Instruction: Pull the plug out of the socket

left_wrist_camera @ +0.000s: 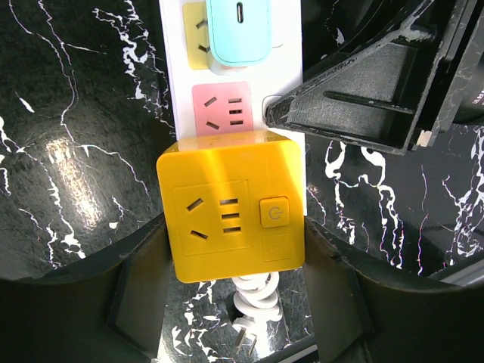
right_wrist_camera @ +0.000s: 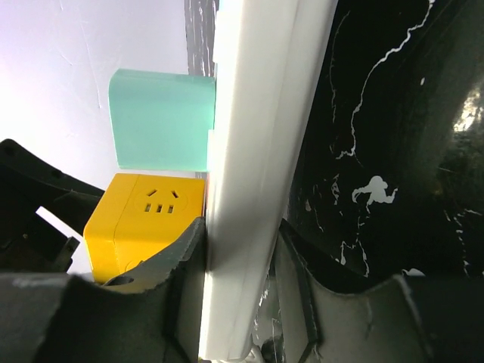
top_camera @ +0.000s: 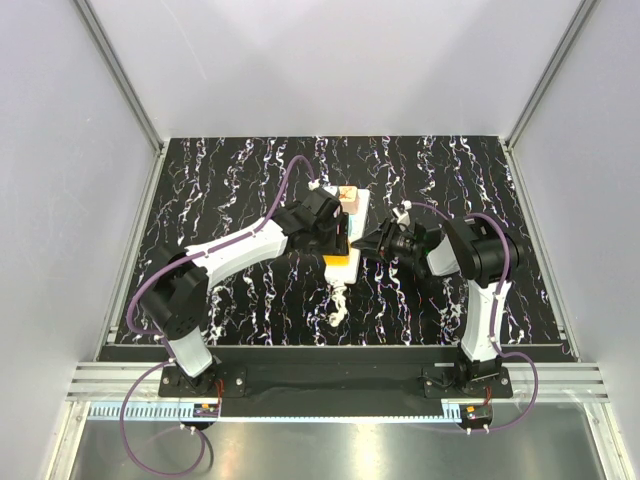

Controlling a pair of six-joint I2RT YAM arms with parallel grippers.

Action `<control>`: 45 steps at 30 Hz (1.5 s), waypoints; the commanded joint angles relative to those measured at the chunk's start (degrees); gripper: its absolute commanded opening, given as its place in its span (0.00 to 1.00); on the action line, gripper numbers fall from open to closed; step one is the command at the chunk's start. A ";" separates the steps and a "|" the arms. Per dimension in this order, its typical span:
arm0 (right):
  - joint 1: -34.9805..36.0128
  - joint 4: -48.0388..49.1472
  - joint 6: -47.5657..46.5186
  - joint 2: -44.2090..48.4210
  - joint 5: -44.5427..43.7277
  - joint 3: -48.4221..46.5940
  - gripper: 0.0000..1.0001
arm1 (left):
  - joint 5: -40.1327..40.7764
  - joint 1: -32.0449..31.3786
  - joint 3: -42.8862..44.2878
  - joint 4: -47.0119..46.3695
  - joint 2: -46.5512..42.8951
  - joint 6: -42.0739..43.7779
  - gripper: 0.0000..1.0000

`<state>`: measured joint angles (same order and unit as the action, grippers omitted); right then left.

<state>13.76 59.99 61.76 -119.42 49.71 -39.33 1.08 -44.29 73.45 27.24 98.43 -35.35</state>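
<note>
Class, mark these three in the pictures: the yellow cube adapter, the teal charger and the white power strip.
yellow cube adapter (left_wrist_camera: 231,210): left wrist view, middle of its top face.
teal charger (right_wrist_camera: 160,119): right wrist view, its flat side.
white power strip (right_wrist_camera: 253,151): right wrist view, its long side wall.

Socket (right_wrist_camera: 249,151) seen edge-on, a white bar running from top centre down to bottom centre of frame, clamped low down between the dark fingers (right_wrist_camera: 181,280) of the right gripper (right_wrist_camera: 242,257), one pressed to each side. On its left face: teal plug block (right_wrist_camera: 159,121) at upper left, yellow cube adapter (right_wrist_camera: 144,219) directly below, not touching it. Black white-veined table (right_wrist_camera: 393,151) fills the right half
</note>
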 commanded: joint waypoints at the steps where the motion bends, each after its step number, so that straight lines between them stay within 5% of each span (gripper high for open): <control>1: 0.66 -3.29 -3.74 -0.65 -1.19 -1.62 0.14 | -3.45 -0.53 1.78 -7.82 -3.25 -1.38 0.00; 6: 0.66 -10.58 -8.22 1.55 -3.48 -2.06 0.00 | -3.02 -0.53 2.40 -7.73 -3.60 -1.30 0.00; 33: 0.74 -22.72 -16.05 4.37 -9.11 -3.03 0.00 | -1.35 0.26 2.06 -5.19 -10.35 -1.39 0.00; 39: 0.83 -23.25 -17.54 4.02 -9.28 -3.03 0.00 | -0.20 5.35 -7.06 -3.08 -18.25 -1.30 0.00; 45: 1.27 -25.62 -20.71 3.93 -10.07 -3.65 0.00 | -6.44 17.64 -19.37 -2.64 -28.80 0.19 0.00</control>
<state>14.15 40.21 48.47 -115.28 46.96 -42.85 -1.78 -30.70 57.93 25.19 75.07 -36.86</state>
